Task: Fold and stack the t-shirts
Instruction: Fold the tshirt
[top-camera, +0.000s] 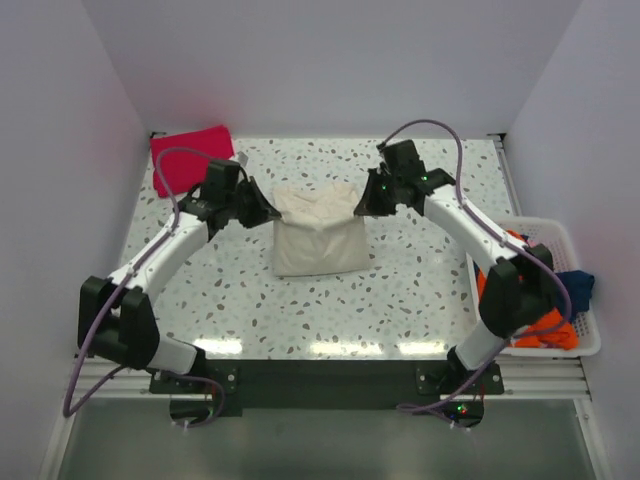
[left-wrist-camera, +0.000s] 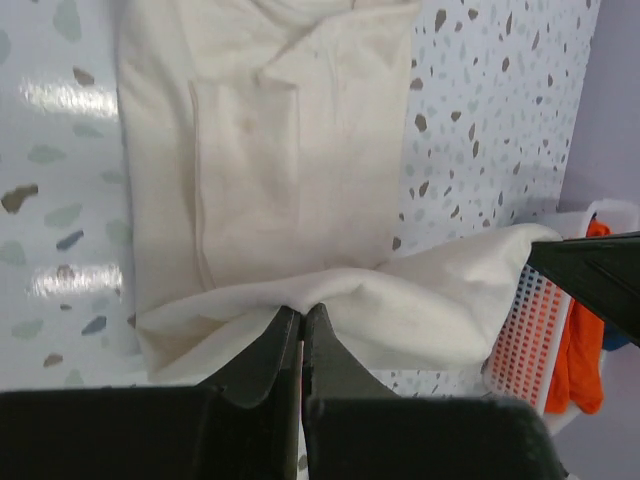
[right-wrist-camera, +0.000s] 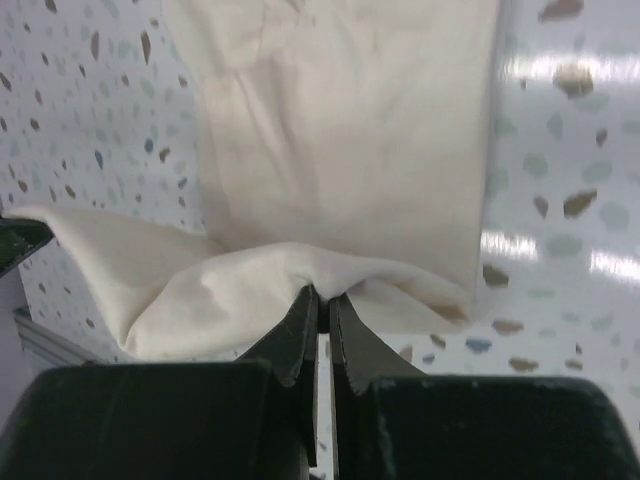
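The cream t-shirt (top-camera: 314, 236) lies partly folded in the middle of the table. My left gripper (top-camera: 270, 213) is shut on the left end of a raised fold, and my right gripper (top-camera: 360, 207) is shut on its right end. Both hold the fold lifted well above the table. In the left wrist view the gripper (left-wrist-camera: 301, 312) pinches a raised fold of the cream t-shirt (left-wrist-camera: 260, 150). In the right wrist view the gripper (right-wrist-camera: 322, 292) pinches the cream t-shirt (right-wrist-camera: 350, 120) the same way. A folded red t-shirt (top-camera: 192, 158) lies at the far left corner.
A white basket (top-camera: 562, 235) at the table's right edge holds orange (top-camera: 550, 325) and blue (top-camera: 577, 285) t-shirts; it also shows in the left wrist view (left-wrist-camera: 530, 330). White walls close in the far and side edges of the speckled table (top-camera: 400, 290).
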